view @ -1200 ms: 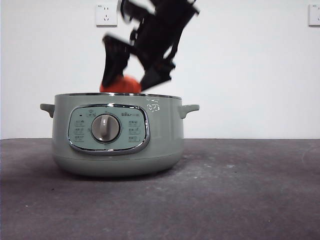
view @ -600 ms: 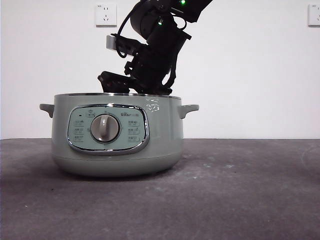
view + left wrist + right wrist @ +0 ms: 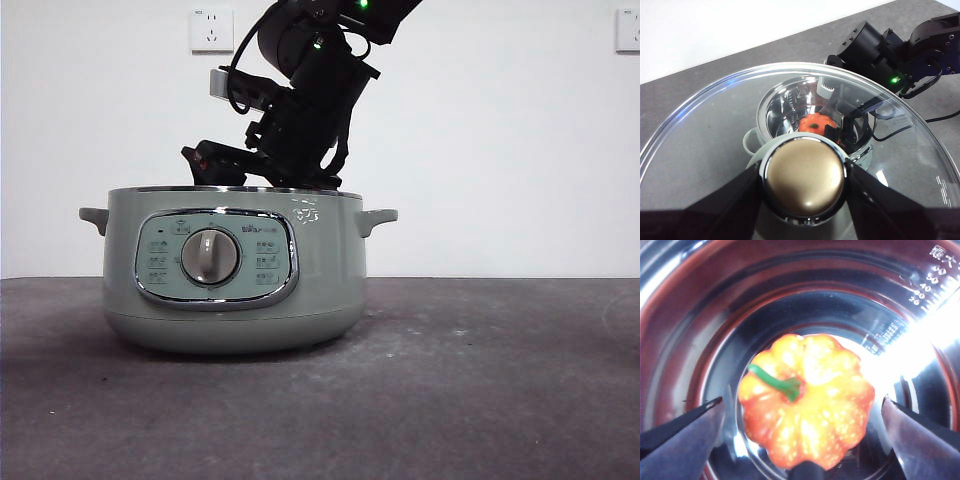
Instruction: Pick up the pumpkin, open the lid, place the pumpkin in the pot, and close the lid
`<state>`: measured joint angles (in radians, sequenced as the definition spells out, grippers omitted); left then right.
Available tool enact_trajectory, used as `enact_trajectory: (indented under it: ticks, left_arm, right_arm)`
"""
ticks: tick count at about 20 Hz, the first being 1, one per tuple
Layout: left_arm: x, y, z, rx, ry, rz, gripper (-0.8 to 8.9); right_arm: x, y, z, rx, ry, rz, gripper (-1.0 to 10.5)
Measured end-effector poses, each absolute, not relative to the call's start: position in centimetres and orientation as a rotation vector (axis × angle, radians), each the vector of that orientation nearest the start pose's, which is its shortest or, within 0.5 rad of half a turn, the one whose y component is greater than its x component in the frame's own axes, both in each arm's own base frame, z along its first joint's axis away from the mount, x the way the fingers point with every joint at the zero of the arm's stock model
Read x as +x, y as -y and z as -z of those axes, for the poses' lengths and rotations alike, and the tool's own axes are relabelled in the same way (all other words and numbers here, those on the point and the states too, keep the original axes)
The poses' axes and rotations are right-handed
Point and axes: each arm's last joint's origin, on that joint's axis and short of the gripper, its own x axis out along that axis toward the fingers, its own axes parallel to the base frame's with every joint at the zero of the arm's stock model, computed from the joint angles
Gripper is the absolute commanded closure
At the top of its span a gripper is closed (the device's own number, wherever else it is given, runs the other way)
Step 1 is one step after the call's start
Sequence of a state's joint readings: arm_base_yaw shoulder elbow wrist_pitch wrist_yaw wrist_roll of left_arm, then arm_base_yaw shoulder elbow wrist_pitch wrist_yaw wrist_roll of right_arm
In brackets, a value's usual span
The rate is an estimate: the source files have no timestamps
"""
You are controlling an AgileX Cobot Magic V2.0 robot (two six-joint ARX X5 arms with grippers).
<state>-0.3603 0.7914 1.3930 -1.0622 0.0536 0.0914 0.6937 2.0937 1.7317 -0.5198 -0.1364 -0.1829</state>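
The sage-green pot (image 3: 230,270) stands open on the table. The orange pumpkin (image 3: 807,400) with its green stem lies on the shiny pot bottom; it also shows in the left wrist view (image 3: 816,122). My right gripper (image 3: 802,400) is down inside the pot, jaws open, one on each side of the pumpkin and clear of it. In the front view the right arm (image 3: 305,110) reaches over the rim and the pumpkin is hidden. My left gripper (image 3: 804,175) is shut on the knob (image 3: 805,182) of the glass lid (image 3: 715,125), held high above the pot (image 3: 751,139).
The dark grey table (image 3: 480,380) spreads in front of and to the right of the pot. A white wall with two sockets (image 3: 212,28) (image 3: 628,28) stands behind. The right arm (image 3: 880,50) shows through the lid.
The right gripper carried the pumpkin from just above the rim down into the pot. The pumpkin has dropped out of the front view.
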Motion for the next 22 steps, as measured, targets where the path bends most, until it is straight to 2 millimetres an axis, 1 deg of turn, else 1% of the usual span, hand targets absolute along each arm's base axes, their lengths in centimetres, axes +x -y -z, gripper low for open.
enact_trajectory:
  ticks: [2, 3, 4, 5, 7, 8, 10, 12, 14, 16, 19, 22]
  left_arm:
    - [8.3, 3.3, -43.6, 0.159, -0.44, 0.429, 8.22]
    - [8.3, 3.3, -43.6, 0.159, -0.44, 0.429, 8.22]
    - [8.5, 3.4, -43.6, 0.159, -0.441, 0.43, 8.22]
    - [8.9, 3.5, -43.7, 0.16, -0.438, 0.431, 8.22]
    - [10.2, 4.0, -43.7, 0.163, -0.438, 0.434, 8.22]
    - [11.0, 4.4, -43.6, 0.162, -0.448, 0.448, 8.22]
    - [13.2, 5.4, -43.3, 0.15, -0.464, 0.503, 8.22]
    - [15.7, 6.4, -42.9, 0.154, -0.464, 0.52, 8.22]
    - [18.0, 7.3, -42.3, 0.155, -0.47, 0.547, 8.22]
    - [20.5, 8.3, -41.4, 0.149, -0.491, 0.58, 8.22]
    - [22.8, 9.3, -40.2, 0.152, -0.515, 0.594, 8.22]
    - [24.9, 10.3, -38.9, 0.159, -0.534, 0.597, 8.22]
  right_arm:
    - [35.2, -29.7, -23.5, -0.422, -0.789, -0.825, 4.0]
    - [35.0, -29.4, -24.6, -0.422, -0.764, -0.807, 4.0]
    - [34.5, -28.8, -26.7, -0.423, -0.714, -0.77, 4.0]
    - [33.8, -27.8, -29.4, -0.421, -0.652, -0.716, 4.0]
    - [31.7, -25.1, -35.0, -0.394, -0.551, -0.626, 4.1]
    - [30.5, -23.6, -37.3, -0.363, -0.522, -0.607, 4.1]
    - [27.9, -20.7, -40.7, -0.321, -0.5, -0.582, 4.1]
    - [25.1, -18.5, -43.3, -0.296, -0.472, -0.577, 4.1]
    - [22.3, -16.6, -45.3, -0.284, -0.445, -0.583, 4.1]
    - [19.6, -14.7, -46.7, -0.263, -0.439, -0.61, 4.1]
    - [17.7, -13.4, -47.4, -0.23, -0.451, -0.659, 4.1]
    - [16.4, -12.5, -47.7, -0.217, -0.46, -0.674, 4.1]
